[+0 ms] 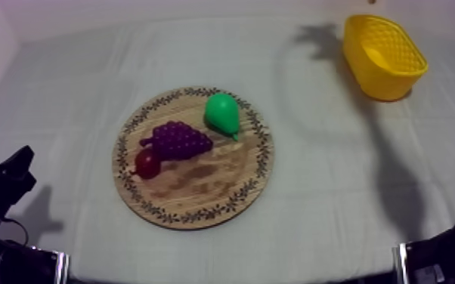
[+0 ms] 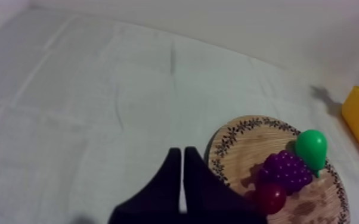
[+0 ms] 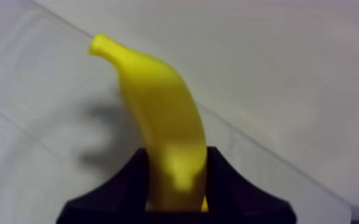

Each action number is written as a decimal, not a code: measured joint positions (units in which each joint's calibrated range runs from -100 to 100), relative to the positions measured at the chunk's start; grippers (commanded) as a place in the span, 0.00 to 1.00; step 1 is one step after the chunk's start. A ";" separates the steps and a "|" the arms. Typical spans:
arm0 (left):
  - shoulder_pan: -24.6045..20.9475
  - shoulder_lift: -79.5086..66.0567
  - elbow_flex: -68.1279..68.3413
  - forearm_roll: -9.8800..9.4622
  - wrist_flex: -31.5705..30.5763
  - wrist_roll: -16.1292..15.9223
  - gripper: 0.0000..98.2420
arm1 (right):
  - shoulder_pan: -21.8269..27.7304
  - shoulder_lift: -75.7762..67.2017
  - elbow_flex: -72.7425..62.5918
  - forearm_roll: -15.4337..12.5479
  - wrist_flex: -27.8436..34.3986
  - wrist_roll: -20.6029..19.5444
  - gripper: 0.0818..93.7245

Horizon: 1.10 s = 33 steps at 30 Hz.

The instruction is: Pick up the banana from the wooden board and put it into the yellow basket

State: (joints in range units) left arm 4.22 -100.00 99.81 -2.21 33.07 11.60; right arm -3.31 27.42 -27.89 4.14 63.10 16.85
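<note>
While the round wooden board (image 1: 200, 185) lies in the middle of the bench (image 1: 72, 98), the banana (image 3: 158, 101) is not on it: the fruit sits in the right pincer (image 3: 177, 154), whose two black fingers are clenched round its lower half. It stands nearly upright in that grasp, its stem end uppermost and leaning a little to one side, with the grey-white cloth behind and below it. How it stands relative to the yellow basket (image 1: 385, 89) cannot be told from the right wrist view.

The basket rests at the far right of the bench, well apart from the board, and a dark shadow lies on the cloth just beside it. On the board are three toy fruits: a green pear (image 1: 223, 113) toward the far rim, a bunch of purple grapes (image 1: 177, 140) close by it, and a small red fruit (image 1: 147, 162) touching the grapes on their near side.

The left pincer (image 2: 180, 150) is closed on nothing, its fingers lying together as a narrow wedge over bare cloth just beside the board's patterned rim.
</note>
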 measured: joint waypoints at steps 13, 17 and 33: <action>0.00 0.00 0.00 0.00 0.00 0.00 0.00 | 8.23 3.66 8.15 1.66 -6.65 1.09 0.27; 0.00 0.00 0.00 0.00 0.00 0.00 0.00 | 8.40 4.14 12.68 2.39 -9.82 0.49 0.27; 0.00 0.00 0.00 0.00 0.00 0.00 0.00 | 8.24 4.41 20.65 3.82 -14.62 -1.01 0.37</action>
State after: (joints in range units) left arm 4.22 -100.00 99.81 -2.21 33.07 11.60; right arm 4.94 31.83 -7.23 7.96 48.47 15.84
